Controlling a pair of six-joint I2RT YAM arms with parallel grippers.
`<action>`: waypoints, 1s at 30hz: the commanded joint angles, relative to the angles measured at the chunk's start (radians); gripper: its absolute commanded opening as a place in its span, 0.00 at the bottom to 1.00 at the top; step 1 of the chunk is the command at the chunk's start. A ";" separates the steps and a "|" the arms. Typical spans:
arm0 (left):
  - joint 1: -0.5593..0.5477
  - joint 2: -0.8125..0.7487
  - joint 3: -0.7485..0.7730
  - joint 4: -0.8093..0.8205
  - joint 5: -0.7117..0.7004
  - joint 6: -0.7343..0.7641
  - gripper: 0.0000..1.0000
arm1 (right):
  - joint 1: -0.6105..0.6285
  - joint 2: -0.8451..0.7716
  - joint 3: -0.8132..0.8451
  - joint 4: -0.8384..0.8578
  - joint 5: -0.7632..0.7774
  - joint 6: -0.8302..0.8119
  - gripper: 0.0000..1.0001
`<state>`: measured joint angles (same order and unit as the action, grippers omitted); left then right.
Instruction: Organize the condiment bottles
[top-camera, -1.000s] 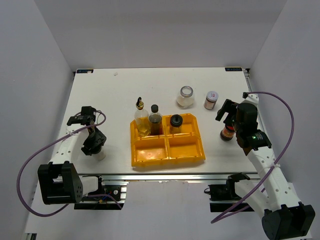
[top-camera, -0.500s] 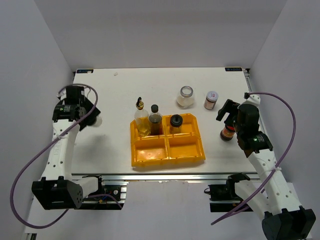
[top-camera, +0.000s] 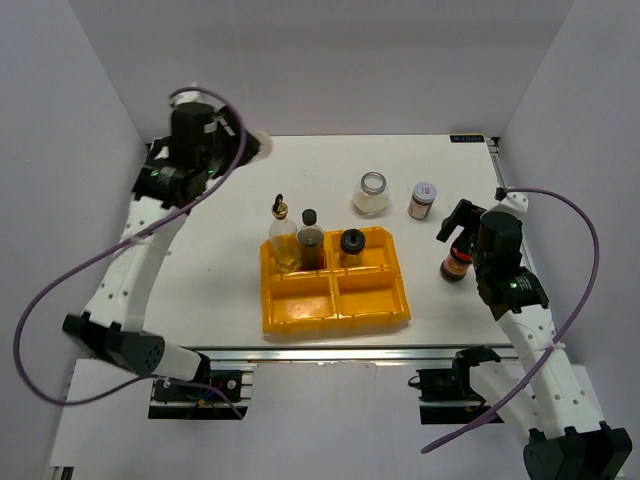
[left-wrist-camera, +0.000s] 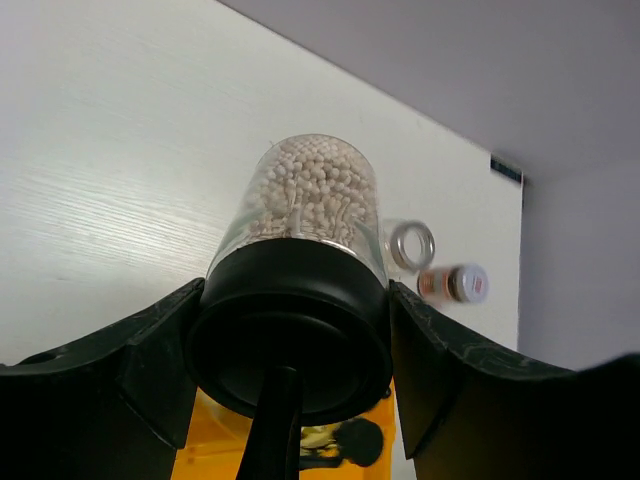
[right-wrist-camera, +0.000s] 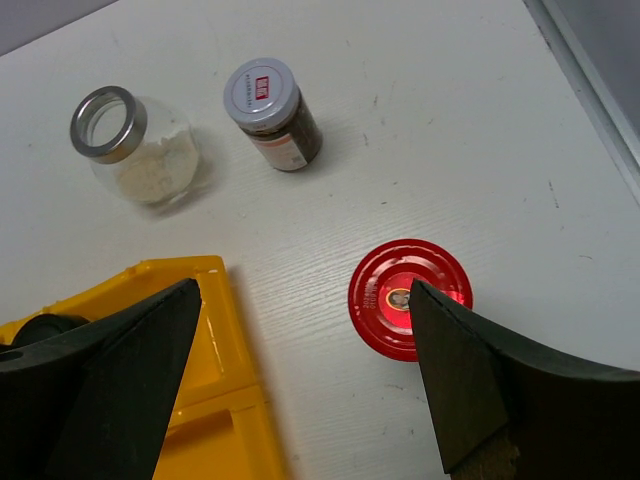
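Condiment bottles are part sorted, and the coming grasp turns on the red-lidded dark bottle (right-wrist-camera: 410, 298). It stands upright on the white table (top-camera: 220, 200) at 3 o'clock from the yellow four-compartment plastic tray (top-camera: 372, 300), long axis vertical, directly beneath the right gripper (right-wrist-camera: 300, 340), whose jaws are spread wide. In the wrist view the lid sits off centre, close to the 3 o'clock finger, so a small sideways shift before descending looks wise. The left gripper (left-wrist-camera: 295, 345), raised at 11 o'clock and well apart from the tray, pinches a black-lidded clear shaker of white beads (left-wrist-camera: 310, 195) by its lid. The tray's 11 o'clock compartment holds a clear gold-topped bottle (top-camera: 282, 238) and a tall dark black-capped bottle (top-camera: 310, 242). Its 1 o'clock compartment holds a second black-lidded shaker (top-camera: 352, 244), and both near compartments look bare. A wide clear glass jar (top-camera: 371, 193) and a silver-lidded jar (top-camera: 423, 200) stand on the table at 1 o'clock.
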<state>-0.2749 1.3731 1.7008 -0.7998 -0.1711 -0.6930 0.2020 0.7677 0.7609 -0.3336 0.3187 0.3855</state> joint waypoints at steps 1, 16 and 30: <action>-0.166 0.137 0.150 0.074 -0.039 0.038 0.00 | -0.016 0.005 0.006 -0.008 0.109 0.030 0.89; -0.546 0.616 0.597 0.004 0.033 0.272 0.00 | -0.153 0.015 -0.017 -0.067 0.192 0.092 0.89; -0.647 0.780 0.571 -0.062 -0.028 0.316 0.00 | -0.177 0.025 -0.031 -0.051 0.148 0.081 0.89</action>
<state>-0.9382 2.1853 2.2692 -0.8795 -0.1768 -0.3801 0.0319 0.7979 0.7357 -0.4145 0.4667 0.4641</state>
